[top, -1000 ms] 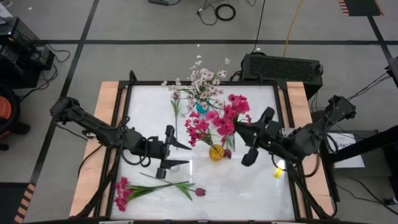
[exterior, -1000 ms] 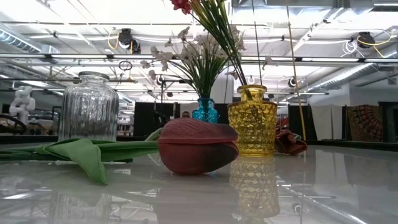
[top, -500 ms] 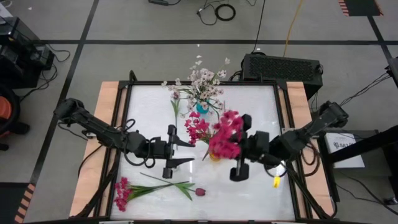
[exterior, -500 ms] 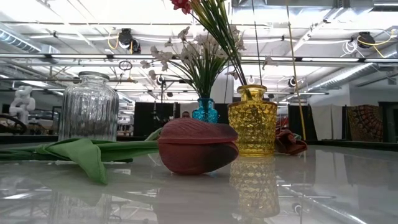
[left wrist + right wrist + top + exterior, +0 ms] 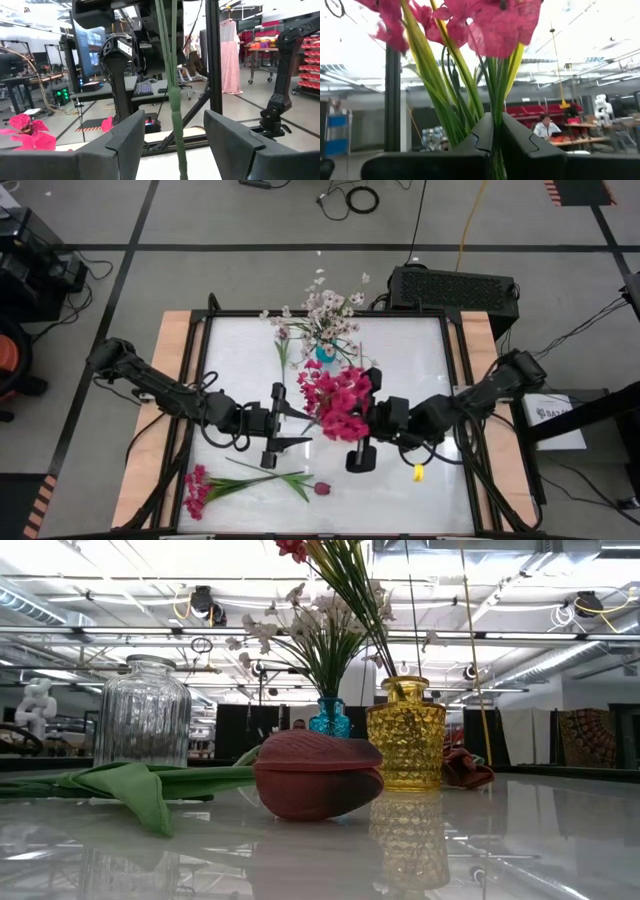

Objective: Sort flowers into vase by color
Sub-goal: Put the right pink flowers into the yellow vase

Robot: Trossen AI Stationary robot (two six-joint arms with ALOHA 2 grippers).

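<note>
In the high view my right gripper [image 5: 356, 423] is shut on a magenta flower [image 5: 340, 404], whose blooms cover the yellow vase [image 5: 410, 735]. That vase holds green stems [image 5: 350, 600]. The blue vase [image 5: 322, 353] holds white-pink blossoms [image 5: 330, 308]. My left gripper [image 5: 300, 429] stands open just left of the magenta blooms. In its wrist view a green stem [image 5: 175, 95] rises between its fingers, touching neither. A magenta flower [image 5: 196, 490] and a maroon tulip [image 5: 322, 488] lie flat at the near left. A white-pink stem [image 5: 282, 348] lies at the far side. My right gripper pinches the magenta flower's green stems [image 5: 495, 131] between its two shut fingers, well below the blooms [image 5: 495, 20]. The fingers slant upward and the stems run on up past their free ends. The blooms stand above the gripper; the stems' lower end is hidden.
A clear glass jar [image 5: 145, 725] shows left of the vases in the low view. Another maroon bloom [image 5: 465, 768] lies behind the yellow vase. A small yellow object [image 5: 418, 472] hangs on my right arm's cable. The table's black frame [image 5: 205, 315] and wooden side boards border the white top.
My right gripper has swung toward the table's left and near edge and tipped upward. It has carried the magenta flower from right of the yellow vase to over it. The blooms now cover the vase in the high view.
</note>
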